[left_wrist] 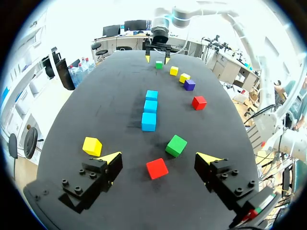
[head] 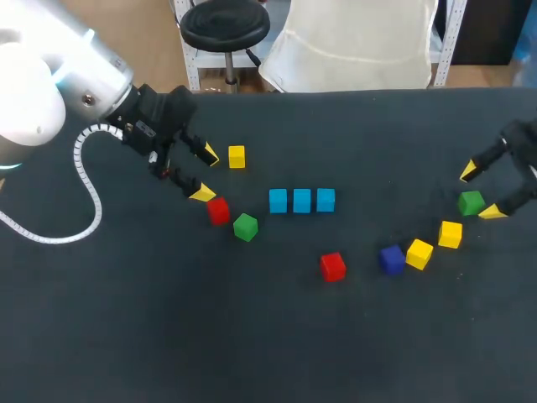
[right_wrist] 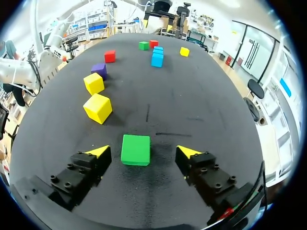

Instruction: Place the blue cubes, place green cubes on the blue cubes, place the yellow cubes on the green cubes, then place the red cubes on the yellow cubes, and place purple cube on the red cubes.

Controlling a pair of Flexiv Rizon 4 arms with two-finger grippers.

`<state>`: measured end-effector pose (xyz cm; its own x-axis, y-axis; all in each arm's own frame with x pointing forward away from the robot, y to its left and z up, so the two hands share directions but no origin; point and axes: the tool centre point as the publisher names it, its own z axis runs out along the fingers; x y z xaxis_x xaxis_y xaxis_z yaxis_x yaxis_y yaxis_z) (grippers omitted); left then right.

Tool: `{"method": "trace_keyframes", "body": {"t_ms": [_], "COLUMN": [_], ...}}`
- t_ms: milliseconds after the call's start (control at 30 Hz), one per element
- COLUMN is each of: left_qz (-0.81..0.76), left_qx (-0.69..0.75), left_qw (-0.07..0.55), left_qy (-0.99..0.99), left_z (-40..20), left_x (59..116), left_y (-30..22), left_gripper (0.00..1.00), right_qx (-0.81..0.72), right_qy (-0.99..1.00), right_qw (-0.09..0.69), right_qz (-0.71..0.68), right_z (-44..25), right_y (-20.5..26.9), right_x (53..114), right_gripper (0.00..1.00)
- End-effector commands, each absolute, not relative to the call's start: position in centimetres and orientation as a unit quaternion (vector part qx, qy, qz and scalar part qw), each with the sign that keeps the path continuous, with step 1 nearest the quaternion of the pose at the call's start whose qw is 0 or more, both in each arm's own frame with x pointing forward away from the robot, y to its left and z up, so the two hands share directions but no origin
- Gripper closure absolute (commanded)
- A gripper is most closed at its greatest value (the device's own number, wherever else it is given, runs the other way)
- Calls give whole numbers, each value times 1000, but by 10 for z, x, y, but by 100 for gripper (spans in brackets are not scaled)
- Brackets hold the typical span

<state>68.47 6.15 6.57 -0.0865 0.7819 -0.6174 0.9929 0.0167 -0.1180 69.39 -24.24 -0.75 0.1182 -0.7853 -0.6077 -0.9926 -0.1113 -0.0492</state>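
Claws stand spread on both arms over the dark desk [head: 168, 336].

Head view: the right claw [head: 480, 191], at the frame's right edge, straddles the right green cube [head: 471, 202], one finger on either side of it. The blue row [head: 301, 201] of three sits at centre, well to that cube's left. At upper left the left claw [head: 205, 174], also apart, is just up-left of a red cube [head: 218, 210]. The left green cube [head: 245, 227] lies just beyond, toward the row.

Left wrist view: the red cube [left_wrist: 157, 168] lies between the open fingers of the left claw [left_wrist: 160, 159]. The left green cube [left_wrist: 176, 145] is just ahead of it and the blue row [left_wrist: 150, 108] farther ahead, end-on.

Right wrist view: the right green cube [right_wrist: 135, 146] sits squarely inside the right claw [right_wrist: 142, 152] with gaps on both sides, so nothing is gripped. The blue row [right_wrist: 157, 56] lies far ahead across the desk.

With the blues laid, greens look next. The right arm seems nearer a pickup: close, lift, then carry toward the row.
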Motion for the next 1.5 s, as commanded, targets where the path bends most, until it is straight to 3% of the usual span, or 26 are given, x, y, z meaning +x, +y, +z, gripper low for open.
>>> {"method": "trace_keyframes", "body": {"t_ms": [33, 67, 133, 467, 533, 700, 933, 1500], "left_qz": [-270, -270, -270, -270, -270, -270, -270, -270], "left_qx": [648, 648, 648, 648, 648, 648, 648, 648], "left_qw": [197, 197, 197, 197, 197, 197, 197, 197], "left_qy": [684, 684, 684, 684, 684, 684, 684, 684], "left_z": [65, 65, 65, 65, 65, 65, 65, 65], "left_x": [684, 684, 684, 684, 684, 684, 684, 684], "left_y": [63, 63, 63, 63, 63, 63, 63, 63], "left_gripper": [0, 0, 0, 0, 0, 0, 0, 0], "right_qx": [-709, -708, -707, -704, -703, -694, -662, -644], "right_qy": [627, 628, 629, 632, 633, 641, 669, 709], "right_qw": [235, 236, 236, 237, 237, 247, 271, 241], "right_qz": [221, 220, 220, 220, 220, 217, 201, 156], "right_z": [-7, -7, -7, -8, -7, 0, 21, 62], "right_y": [-244, -244, -244, -245, -244, -241, -218, -90], "right_x": [691, 690, 690, 688, 688, 688, 690, 697], "right_gripper": [33, 42, 49, 59, 67, 100, 100, 100]}}
